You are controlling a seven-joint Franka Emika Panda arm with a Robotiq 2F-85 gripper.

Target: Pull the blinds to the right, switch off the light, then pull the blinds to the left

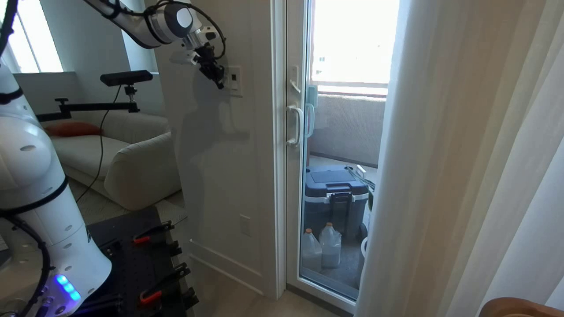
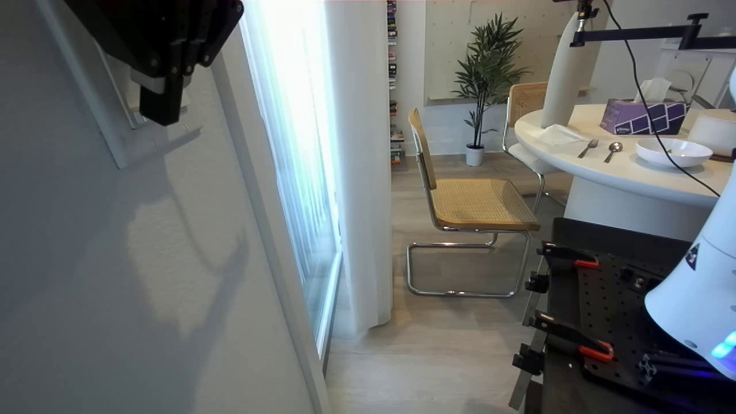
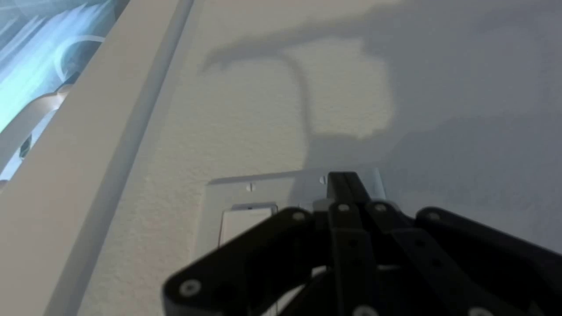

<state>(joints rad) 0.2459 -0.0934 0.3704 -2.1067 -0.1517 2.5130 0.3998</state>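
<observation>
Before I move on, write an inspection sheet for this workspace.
Surface: black perforated mounting board, black-and-red clamps at its edge.
Job's things: floor-length white pleated curtain, overlapping the white-framed glass door; white rectangular switch plate, partly hidden.
Clutter: blue lidded cooler, translucent plastic jugs, beyond the door.
Black two-fingered claw: shut, in front of the plate; contact unclear.
Cables: thick black cable along the white arm; thin black cable below the black bar-shaped camera.
Surroundings: cream sofa; cane-seat chair.
</observation>
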